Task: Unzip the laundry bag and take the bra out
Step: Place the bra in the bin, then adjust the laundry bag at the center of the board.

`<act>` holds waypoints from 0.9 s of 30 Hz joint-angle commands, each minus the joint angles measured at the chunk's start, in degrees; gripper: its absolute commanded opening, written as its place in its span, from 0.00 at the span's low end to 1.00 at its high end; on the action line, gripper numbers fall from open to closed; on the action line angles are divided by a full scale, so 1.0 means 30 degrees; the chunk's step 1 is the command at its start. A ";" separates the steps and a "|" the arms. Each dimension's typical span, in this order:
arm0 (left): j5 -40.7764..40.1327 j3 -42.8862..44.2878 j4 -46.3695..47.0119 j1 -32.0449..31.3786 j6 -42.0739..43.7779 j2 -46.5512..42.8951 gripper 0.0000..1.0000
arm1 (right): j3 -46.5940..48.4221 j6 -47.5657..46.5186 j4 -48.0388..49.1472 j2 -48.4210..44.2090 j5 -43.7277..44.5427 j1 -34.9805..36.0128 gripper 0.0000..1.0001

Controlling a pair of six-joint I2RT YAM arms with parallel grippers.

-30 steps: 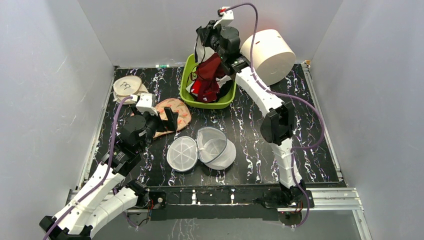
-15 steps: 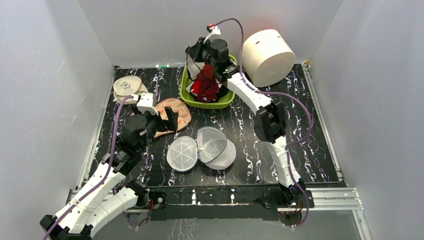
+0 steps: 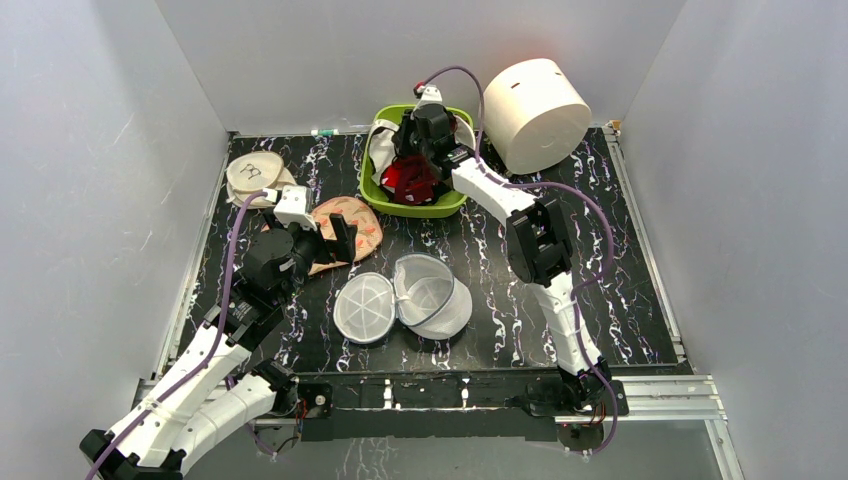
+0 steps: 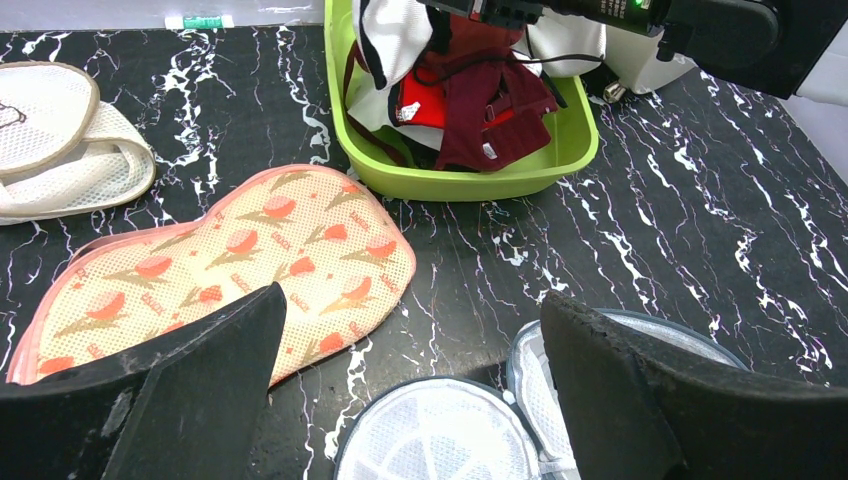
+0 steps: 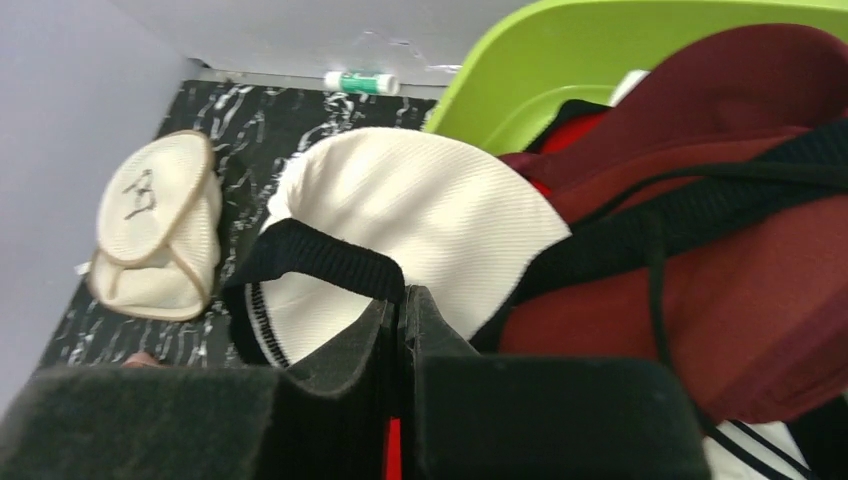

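Far left: a cream mesh pouch (image 3: 252,178) is noted, closed, its contents not shown. Beside it lies a flat peach floral pouch (image 4: 230,270). The left gripper (image 4: 410,320) is held above that pouch's near edge, jaws spread wide, nothing between them.

Centre: the squat white see-through mesh laundry bag (image 3: 432,297) is seen unzipped. Its round flat lid (image 3: 364,308) is folded out to the left, and nothing dark shows inside.

Back centre: a lime-green plastic basin (image 4: 470,185) holds the dark red moulded-cup bra (image 5: 720,300), heaped on a red-and-white garment (image 5: 400,210). The right gripper (image 5: 403,300) is lowered into the basin, jaws pressed together on what appears to be a dark strap of the bra.

Step judged: bra out and being deposited. Next, the jaws must be opened and lifted clear without snagging straps.

Far right: a big solid white cylinder (image 3: 535,100).
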 commanded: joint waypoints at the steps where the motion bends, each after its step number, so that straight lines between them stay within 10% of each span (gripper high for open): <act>1: -0.0111 -0.0137 0.0269 0.0084 -0.0055 -0.0049 0.98 | 0.0132 -0.1194 -0.1089 0.0073 0.2111 -0.0088 0.00; 21: 0.0176 -0.0183 0.0363 0.0092 -0.0172 0.0389 0.98 | -0.7164 -0.1412 -0.2301 -0.3205 0.5614 -0.0088 0.00; 27: 0.0181 -0.0114 0.0277 0.0083 -0.0172 0.0686 0.99 | -0.5075 -0.1274 -0.4111 -0.3004 0.4846 -0.0088 0.18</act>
